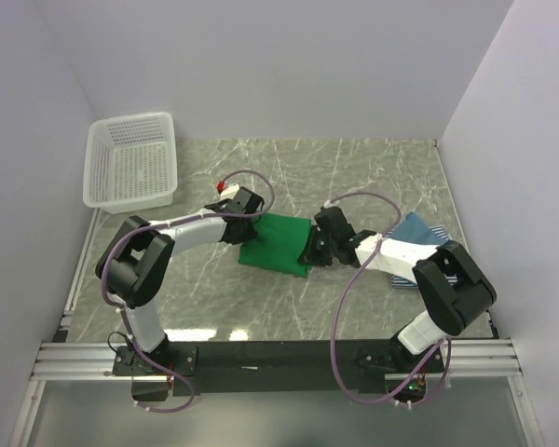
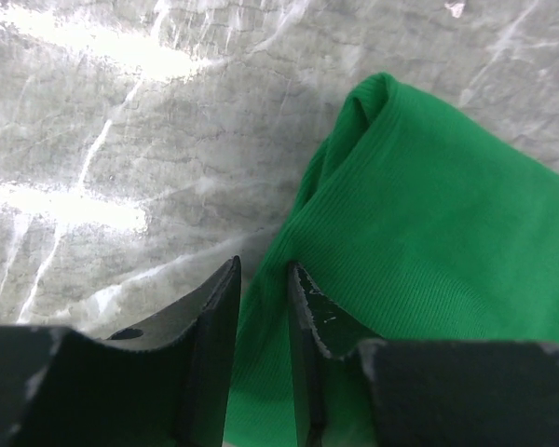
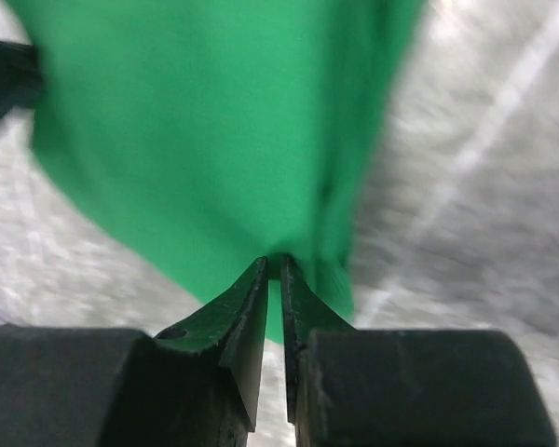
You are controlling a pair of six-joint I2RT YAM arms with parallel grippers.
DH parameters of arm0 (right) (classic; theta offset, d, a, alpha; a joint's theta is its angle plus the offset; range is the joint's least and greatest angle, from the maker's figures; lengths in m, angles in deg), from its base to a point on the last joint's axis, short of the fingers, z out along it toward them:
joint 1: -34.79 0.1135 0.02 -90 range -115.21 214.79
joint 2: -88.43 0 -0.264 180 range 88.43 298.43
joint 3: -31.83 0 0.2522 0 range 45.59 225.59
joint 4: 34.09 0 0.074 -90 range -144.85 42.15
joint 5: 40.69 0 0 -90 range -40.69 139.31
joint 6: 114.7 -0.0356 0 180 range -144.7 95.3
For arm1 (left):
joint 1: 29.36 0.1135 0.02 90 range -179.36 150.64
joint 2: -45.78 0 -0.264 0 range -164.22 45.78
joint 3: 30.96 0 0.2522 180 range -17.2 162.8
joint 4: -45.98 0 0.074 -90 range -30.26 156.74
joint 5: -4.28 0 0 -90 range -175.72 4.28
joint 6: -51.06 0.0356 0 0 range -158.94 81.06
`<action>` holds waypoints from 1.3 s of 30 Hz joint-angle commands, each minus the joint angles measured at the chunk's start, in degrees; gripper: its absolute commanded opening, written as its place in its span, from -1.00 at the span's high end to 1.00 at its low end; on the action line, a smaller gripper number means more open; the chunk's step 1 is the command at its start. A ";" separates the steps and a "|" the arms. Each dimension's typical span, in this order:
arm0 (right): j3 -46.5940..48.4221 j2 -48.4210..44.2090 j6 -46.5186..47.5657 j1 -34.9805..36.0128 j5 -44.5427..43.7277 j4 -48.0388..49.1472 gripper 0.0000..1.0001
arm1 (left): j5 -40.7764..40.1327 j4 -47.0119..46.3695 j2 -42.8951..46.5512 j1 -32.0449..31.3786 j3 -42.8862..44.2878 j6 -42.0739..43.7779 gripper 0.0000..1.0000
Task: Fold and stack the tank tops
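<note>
**Item 1.** Bright green ribbed cloth tank top [image 1: 278, 244]. It lies at the middle of the grey marbled tabletop [image 1: 354, 168], between the two arms, and is folded to a compact rectangle, with a rolled fold at one edge visible in the left wrist view.

**Item 2.** Plain teal-blue cloth tank top [image 1: 412, 226]. It lies at the right side of the table, partly hidden under the right arm, and appears folded.

**Item 3.** Navy-and-white striped cloth tank top [image 1: 440, 235]. It lies directly beneath or against the teal-blue one, with only its edges showing. The two read as a started stack, though the arm covers much of it.

**Item 4.** White plastic lattice basket [image 1: 130, 160]. It stands at the far left corner, well apart from all three tops.

**Left gripper** [image 2: 261, 289]. It is at the green top's left edge. The jaws stand narrowly apart with cloth showing in the gap, and it cannot be told whether they pinch it.

**Right gripper** [image 3: 272, 265]. It is at the green top's right edge. The jaws are drawn almost together, with the hem nipped at the tips.

**Status.**
- Two tops look folded and stacked.
- The green top looks folded or nearly so.
- Any last fold of the green top is likely outstanding, as is its transfer onto the stack at the right.
</note>
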 commanded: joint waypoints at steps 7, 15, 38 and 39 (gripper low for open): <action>-6.65 -2.70 -0.03 -2.64 -0.10 2.78 0.61 | -0.62 -0.48 -1.37 -0.63 -2.58 -0.74 0.36; -8.93 -12.81 2.42 -5.79 -1.34 2.23 -0.32 | -0.61 0.92 2.15 -0.81 -0.83 1.37 0.24; -31.08 -17.12 -24.27 -3.96 7.89 30.17 -0.59 | 1.93 1.10 -2.33 -0.81 1.11 2.86 0.29; -31.52 -16.08 -25.24 -3.87 8.16 31.59 -0.59 | 1.85 1.19 -2.51 -0.81 1.29 2.78 0.29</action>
